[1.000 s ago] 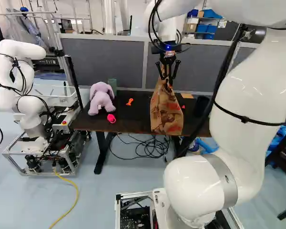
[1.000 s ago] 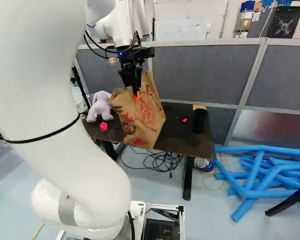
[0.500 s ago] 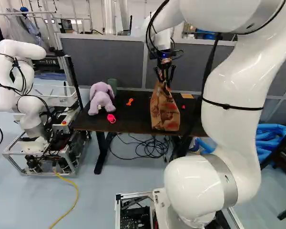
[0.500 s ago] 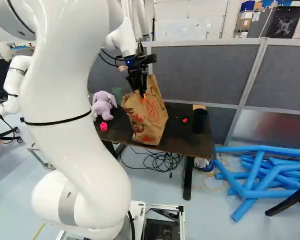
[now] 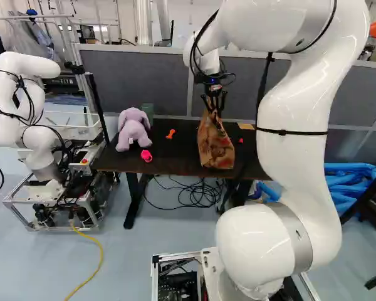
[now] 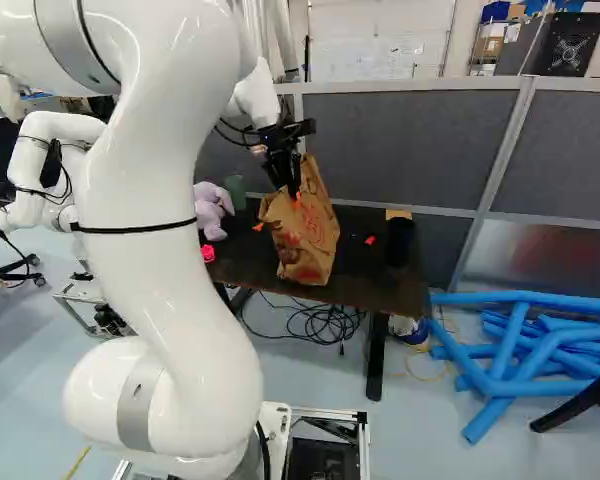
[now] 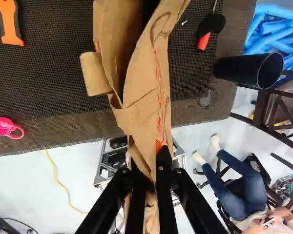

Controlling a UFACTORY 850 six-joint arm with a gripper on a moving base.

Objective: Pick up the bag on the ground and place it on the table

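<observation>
Pink loop-handled piece (image 5: 146, 155) sits near left on our table (image 5: 175, 164). Right of it, our fingers (image 6: 294, 188) pinch the brown bag (image 5: 216, 147) over the table; we can't tell if they touch. Black cup (image 6: 399, 243) stands right, plush toy (image 5: 133, 130) left, green cup (image 5: 148, 110) far left.

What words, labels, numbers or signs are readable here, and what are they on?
None I can quote with certainty.
Paper bag: red print, too creased and small to read.
Dark panel behind another robot: pale letters, too small to read surely.
Sheets at the back: too small.
</observation>
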